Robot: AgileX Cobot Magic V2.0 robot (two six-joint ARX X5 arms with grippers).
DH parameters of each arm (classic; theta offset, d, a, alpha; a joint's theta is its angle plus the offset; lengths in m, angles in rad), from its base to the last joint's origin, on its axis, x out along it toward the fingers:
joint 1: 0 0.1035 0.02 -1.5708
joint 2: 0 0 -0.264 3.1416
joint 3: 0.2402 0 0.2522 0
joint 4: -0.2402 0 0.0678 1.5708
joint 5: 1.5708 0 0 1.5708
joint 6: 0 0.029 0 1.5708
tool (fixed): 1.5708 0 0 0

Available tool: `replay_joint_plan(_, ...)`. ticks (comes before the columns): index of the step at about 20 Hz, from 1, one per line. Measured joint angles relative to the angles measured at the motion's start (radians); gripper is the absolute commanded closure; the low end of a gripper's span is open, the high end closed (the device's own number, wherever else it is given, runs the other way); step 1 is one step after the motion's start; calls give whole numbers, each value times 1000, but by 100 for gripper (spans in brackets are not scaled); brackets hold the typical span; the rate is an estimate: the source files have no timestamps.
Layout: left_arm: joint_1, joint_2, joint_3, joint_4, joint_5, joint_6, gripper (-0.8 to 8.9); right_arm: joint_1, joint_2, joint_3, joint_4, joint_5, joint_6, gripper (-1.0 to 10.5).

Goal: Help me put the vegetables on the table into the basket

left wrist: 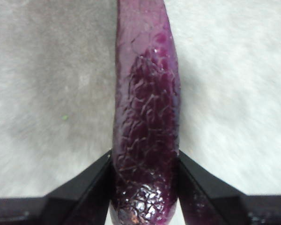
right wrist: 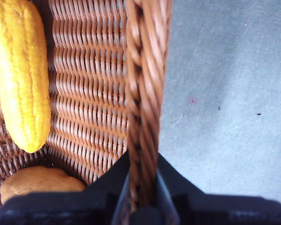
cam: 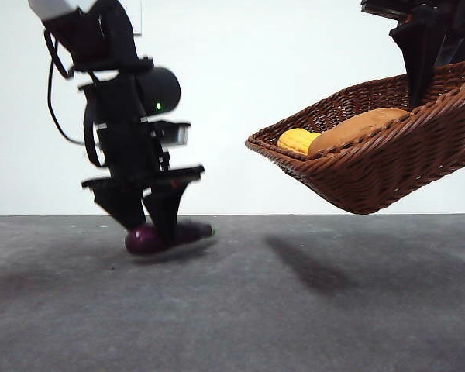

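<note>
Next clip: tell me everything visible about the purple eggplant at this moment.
The eggplant is a long, slim, deep-purple piece with a glossy skin covered in fine cracks, so it looks like a painted toy. A small green tip shows at one end in the front view. It lies lengthwise at the level of the table; whether it rests on it or has been lifted cannot be told. The left gripper is shut on it near its rounder end, one jaw on each side.

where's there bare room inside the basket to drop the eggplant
The woven floor between the yellow piece and the rim held by the right gripper is bare. The low corner is crowded: the potato lies against the yellow piece.
</note>
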Motion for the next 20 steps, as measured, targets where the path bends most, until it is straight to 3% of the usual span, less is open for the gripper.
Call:
replay_joint_plan(3, 0, -120, 0, -1, 55, -9, 826, 0, 0, 0, 0, 0, 0, 964)
replay_joint_plan(10, -66, -348, 0, -58, 369, -114, 822, 0, 0, 0, 0, -1, 0, 964)
replay_joint_plan(14, -169, -360, 0, -76, 378, -134, 822, 1, 0, 0, 0, -10, 0, 964)
replay_joint_plan(20, -269, -346, 0, 119, 378, -275, 813, 3, 0, 0, 0, -152, 3, 964)
